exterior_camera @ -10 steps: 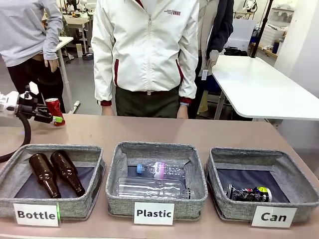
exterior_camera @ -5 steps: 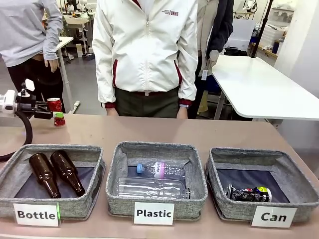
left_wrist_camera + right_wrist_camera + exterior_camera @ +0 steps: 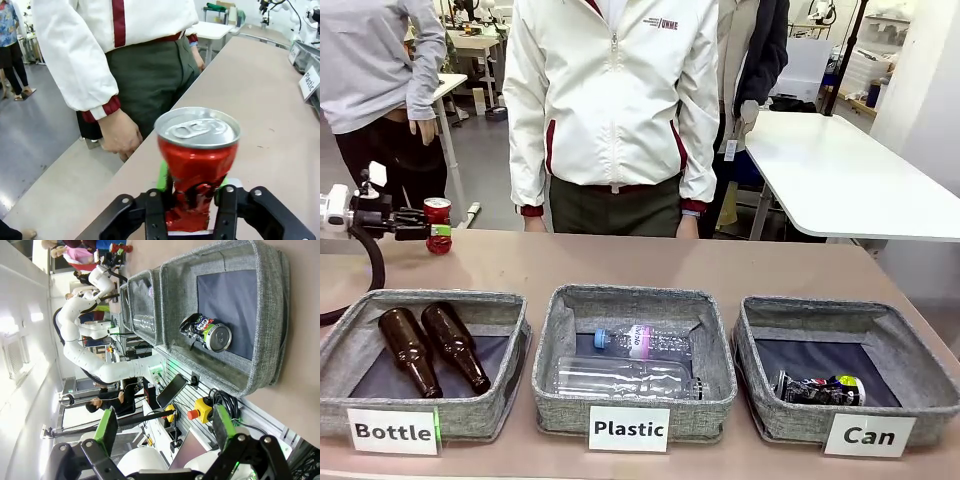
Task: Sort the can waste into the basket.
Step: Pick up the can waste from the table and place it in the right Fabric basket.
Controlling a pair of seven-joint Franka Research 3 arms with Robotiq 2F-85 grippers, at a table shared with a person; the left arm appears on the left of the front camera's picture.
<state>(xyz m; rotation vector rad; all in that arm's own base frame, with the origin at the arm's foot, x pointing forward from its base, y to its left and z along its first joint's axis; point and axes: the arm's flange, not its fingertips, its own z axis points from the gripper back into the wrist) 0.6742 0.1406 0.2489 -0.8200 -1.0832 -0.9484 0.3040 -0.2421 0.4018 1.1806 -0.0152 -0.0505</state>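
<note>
Front view | brown bottles in Bottle basket | person's hand near table

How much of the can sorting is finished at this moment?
One of two is done: the dark can lies in the basket labelled "Can". In hand: the left hand is closed on the crushed red can, at the table's far left. Left: carry it across and drop it in that basket.

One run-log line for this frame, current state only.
left pincer: shut on red can, far left of table | right pincer: open, holds nothing | dark can: in Can basket | next: carry red can to Can basket
</note>
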